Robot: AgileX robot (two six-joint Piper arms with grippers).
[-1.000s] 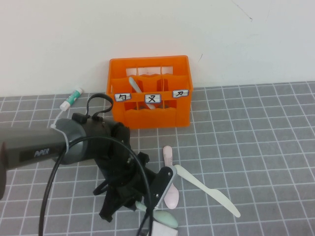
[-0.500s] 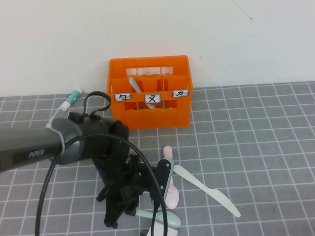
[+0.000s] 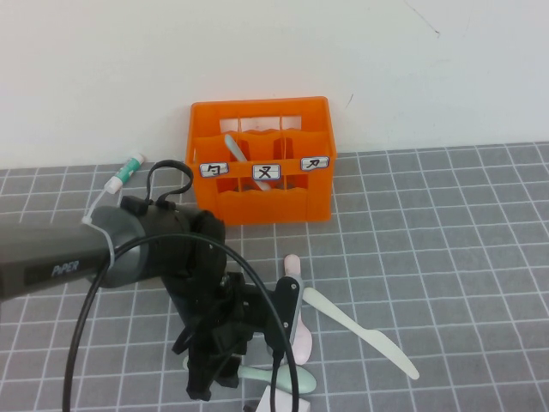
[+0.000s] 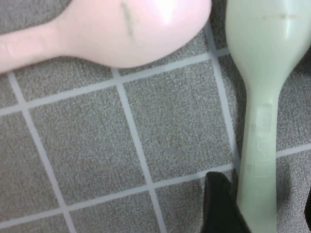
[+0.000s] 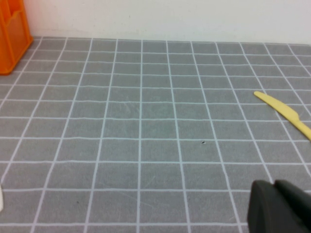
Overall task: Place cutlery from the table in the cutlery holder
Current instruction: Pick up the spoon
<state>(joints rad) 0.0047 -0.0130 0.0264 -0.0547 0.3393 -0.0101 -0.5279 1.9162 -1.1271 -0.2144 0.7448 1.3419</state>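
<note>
Left hand (image 3: 236, 365) hovers low over the mint-green spoon (image 4: 265, 97) on the counter (image 3: 446, 257), fingers spread astride its handle, not yet pinching. Next, seemingly: close, lift, carry to the orange cutlery holder (image 3: 262, 163). Right hand (image 5: 279, 208), pressed together, sits parked apart.

I see the grey gridded table (image 3: 446, 223) carrying an orange crate (image 3: 262, 202) at its far edge, a white-and-green tube (image 3: 125, 172) near the far left, and a pink spoon (image 3: 296, 330), mint spoon (image 3: 279, 376) and cream knife (image 3: 364, 333) lying flat toward the near edge.
</note>
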